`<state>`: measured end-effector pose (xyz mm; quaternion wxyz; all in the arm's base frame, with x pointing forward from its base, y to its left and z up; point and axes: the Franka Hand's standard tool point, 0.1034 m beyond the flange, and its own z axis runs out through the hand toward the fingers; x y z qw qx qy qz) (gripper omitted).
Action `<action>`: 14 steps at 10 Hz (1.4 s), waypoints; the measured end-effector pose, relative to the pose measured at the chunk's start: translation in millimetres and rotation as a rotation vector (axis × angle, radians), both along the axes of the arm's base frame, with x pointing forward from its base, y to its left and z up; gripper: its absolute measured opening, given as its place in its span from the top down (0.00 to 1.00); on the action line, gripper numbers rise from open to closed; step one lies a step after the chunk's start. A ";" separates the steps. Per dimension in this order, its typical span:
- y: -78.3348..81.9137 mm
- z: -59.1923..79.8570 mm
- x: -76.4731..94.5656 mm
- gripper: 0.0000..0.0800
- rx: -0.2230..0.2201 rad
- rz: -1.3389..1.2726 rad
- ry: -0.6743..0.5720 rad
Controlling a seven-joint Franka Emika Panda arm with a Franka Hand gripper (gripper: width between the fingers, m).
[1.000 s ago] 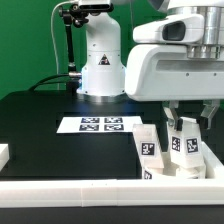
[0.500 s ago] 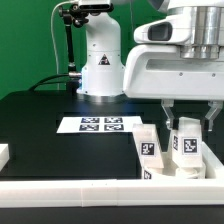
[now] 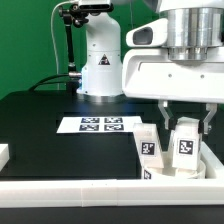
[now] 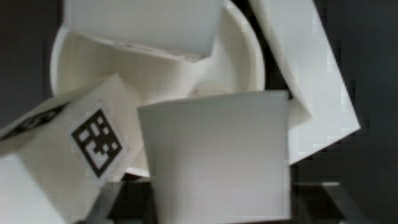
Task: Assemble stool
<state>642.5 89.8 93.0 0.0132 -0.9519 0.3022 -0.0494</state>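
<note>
A stool leg (image 3: 185,147) is seen upright, long axis vertical, directly under the pincer (image 3: 186,122) and pinched between its fingers, at the desk's (image 3: 60,110) near right in the exterior view. The round seat (image 4: 98,75) appears just behind it in the wrist view; another leg (image 3: 150,146) stands just to its left.

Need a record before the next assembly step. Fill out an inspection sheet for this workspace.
Surface: black table top, white border rail along its near edge.
Job's things: white plastic blocky stool legs with black-and-white tags; one leg upright between the fingers, another leg beside it on the exterior view's left; white round seat shows in the wrist view.
Clutter: flat white marker board.
Grippers: gripper shut on the upright leg.
Cables: black cables on a stand behind.
Surroundings: green backdrop, white robot base.
</note>
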 end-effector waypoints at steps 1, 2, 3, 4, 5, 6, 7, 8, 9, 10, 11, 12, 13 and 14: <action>-0.2 0.0 0.0 0.57 0.007 -0.061 0.000; -0.2 0.0 0.0 0.57 0.010 -0.096 0.000; 0.2 -0.1 -0.1 0.57 0.018 -0.160 -0.001; 0.3 -0.1 -0.1 0.57 0.024 -0.212 -0.001; 0.6 -0.1 -0.1 0.57 0.031 -0.277 -0.001; 0.2 -0.7 -0.3 0.57 0.058 -0.375 0.001; -2.6 -1.0 0.2 0.57 0.093 -0.466 0.005; -4.7 -1.0 1.2 0.57 0.123 -0.544 0.005; -7.5 -1.4 2.7 0.57 0.159 -0.626 -0.006; -9.0 -2.1 4.1 0.57 0.187 -0.684 -0.025; -6.2 -2.7 3.9 0.57 0.206 -0.785 -0.026; -3.9 -3.0 3.7 0.57 0.219 -0.861 -0.022; -2.6 -3.1 3.5 0.57 0.225 -0.915 -0.018; -2.6 -3.1 3.4 0.57 0.233 -0.981 -0.014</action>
